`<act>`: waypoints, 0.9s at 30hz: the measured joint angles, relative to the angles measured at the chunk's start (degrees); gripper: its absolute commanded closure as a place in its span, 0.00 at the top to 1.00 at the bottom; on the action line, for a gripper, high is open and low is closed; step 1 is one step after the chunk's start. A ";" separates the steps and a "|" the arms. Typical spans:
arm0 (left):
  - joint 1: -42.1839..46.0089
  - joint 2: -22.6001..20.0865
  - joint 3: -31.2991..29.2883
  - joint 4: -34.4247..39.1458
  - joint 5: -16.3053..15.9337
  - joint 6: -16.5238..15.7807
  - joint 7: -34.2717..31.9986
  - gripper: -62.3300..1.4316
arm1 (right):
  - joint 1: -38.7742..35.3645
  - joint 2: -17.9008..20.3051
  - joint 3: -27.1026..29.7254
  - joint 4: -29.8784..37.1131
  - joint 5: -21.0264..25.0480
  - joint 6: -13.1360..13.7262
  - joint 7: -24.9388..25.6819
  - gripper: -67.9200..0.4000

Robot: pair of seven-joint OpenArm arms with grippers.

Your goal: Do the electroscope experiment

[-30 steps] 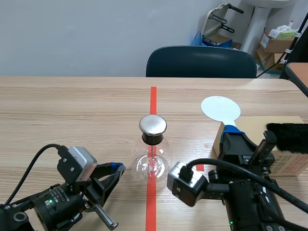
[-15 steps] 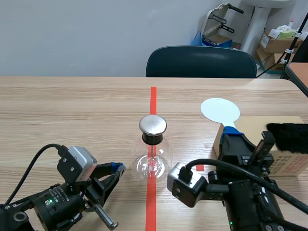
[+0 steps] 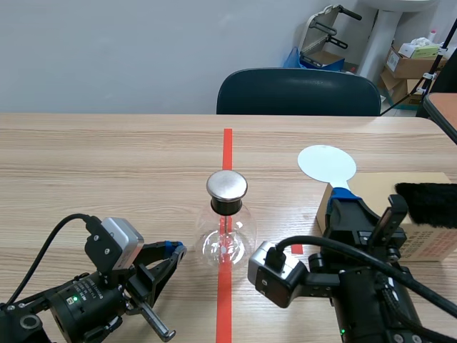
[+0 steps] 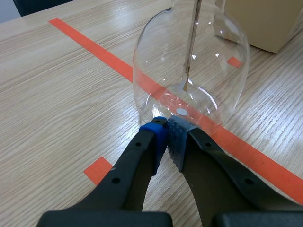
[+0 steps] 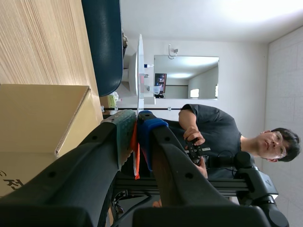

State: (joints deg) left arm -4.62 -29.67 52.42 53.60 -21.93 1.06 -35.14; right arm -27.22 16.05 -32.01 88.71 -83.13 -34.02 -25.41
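Electroscope flask [image 3: 226, 239] stands mid-table on the red tape line [image 3: 227, 146], with its metal cap [image 3: 227, 185] on top. My left gripper [image 3: 175, 249] is closed on nothing, pads meeting, tips just beside the flask base at its 8 o'clock. My right gripper [image 3: 341, 194] is clamped on the white disc paddle [image 3: 326, 162]. The disc sticks out past my fingertips at the flask's 2 o'clock, by the cardboard box [image 3: 428, 246].

Ahead of the left gripper [image 4: 168, 126], the flask [image 4: 213, 71] is cut off at the view's edge, so its neck and cap are out of sight. The right gripper [image 5: 136, 118] hides the paddle [image 5: 140, 71] handle between its fingers.
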 measured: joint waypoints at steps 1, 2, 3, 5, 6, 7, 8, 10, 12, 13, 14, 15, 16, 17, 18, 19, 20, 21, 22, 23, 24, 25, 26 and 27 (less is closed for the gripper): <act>0.00 0.00 0.00 0.00 0.00 0.00 0.00 0.06 | 0.00 0.00 0.00 0.00 0.00 0.00 0.00 0.02; 0.00 0.00 0.00 0.00 0.00 0.00 0.00 0.06 | 0.00 0.00 0.00 0.00 0.00 0.00 0.00 0.02; 0.00 0.00 0.00 0.00 0.00 0.00 0.00 0.06 | 0.00 0.00 0.00 0.00 0.00 0.00 0.00 0.02; 0.00 0.00 0.00 0.00 0.00 0.00 0.00 0.06 | 0.00 0.00 0.00 0.00 0.00 0.00 0.00 0.02; 0.00 0.00 0.00 0.00 0.00 0.00 0.00 0.06 | 0.00 0.00 0.00 0.00 0.00 0.00 0.00 0.02; 0.00 0.00 0.00 0.00 0.00 0.00 0.00 0.06 | 0.00 0.00 0.00 0.00 0.00 0.00 0.00 0.02; 0.00 0.00 0.00 0.00 0.00 0.00 0.00 0.06 | 0.00 0.00 0.00 0.00 0.00 0.00 0.00 0.02; 0.00 0.00 0.00 0.00 0.00 0.00 0.00 0.06 | 0.00 0.00 0.00 0.00 0.00 0.00 0.00 0.02; 0.00 0.00 0.00 0.00 0.00 0.00 0.00 0.06 | 0.00 0.00 0.00 0.00 0.00 0.00 0.00 0.02; 0.00 0.00 0.00 0.00 0.00 0.00 0.00 0.06 | 0.00 0.00 0.00 0.00 0.00 0.00 0.00 0.02; 0.00 0.00 0.00 0.00 0.00 0.00 0.00 0.06 | 0.00 0.00 0.00 0.00 0.00 0.00 0.00 0.02; 0.00 0.00 0.00 0.00 0.00 0.00 0.00 0.06 | 0.00 0.00 0.00 0.00 0.00 0.00 0.00 0.02; 0.00 0.00 0.00 0.00 0.00 0.00 0.00 0.06 | 0.00 0.00 0.00 0.00 0.00 0.00 0.00 0.02; 0.00 0.00 0.00 0.00 0.00 0.00 0.00 0.06 | 0.00 0.00 0.00 0.00 0.00 0.00 0.00 0.02; 0.00 0.00 0.00 0.00 0.00 0.00 0.00 0.06 | 0.00 0.00 0.00 0.00 0.00 0.00 0.00 0.02; 0.00 0.00 0.00 0.00 0.00 0.00 0.00 0.06 | 0.00 0.00 0.00 0.00 0.00 0.00 0.00 0.02; 0.00 0.00 0.00 0.00 0.00 0.00 0.00 0.06 | 0.00 0.00 0.00 0.00 0.00 0.00 0.00 0.02; 0.00 0.00 0.00 0.00 0.00 0.00 0.00 0.06 | 0.00 0.00 0.00 0.00 0.00 0.00 0.00 0.02; 0.00 0.02 0.00 0.00 0.00 0.00 0.00 0.06 | 0.00 0.00 0.00 0.00 0.00 0.00 0.00 0.02; 0.00 0.09 0.00 0.00 0.00 0.00 0.00 0.06 | 0.00 0.00 0.00 0.00 0.00 0.00 0.00 0.02; 0.00 0.17 0.00 0.00 -0.02 0.00 0.02 0.06 | 0.00 0.00 0.00 0.00 0.00 0.00 0.00 0.02; 0.00 0.33 0.00 0.00 -0.02 0.00 0.07 0.06 | 0.00 0.00 0.00 0.00 0.00 0.00 0.00 0.02; 0.00 0.50 0.00 0.00 0.00 -0.02 0.20 0.06 | 0.00 0.00 0.00 0.00 0.00 0.00 0.00 0.02; 0.00 0.68 0.00 0.00 -0.02 0.00 0.20 0.06 | 0.00 0.00 0.00 0.00 0.00 0.00 0.00 0.02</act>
State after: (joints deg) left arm -4.62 -28.99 52.42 53.60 -21.96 1.06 -34.94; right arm -27.22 16.05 -32.01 88.71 -83.13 -34.02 -25.41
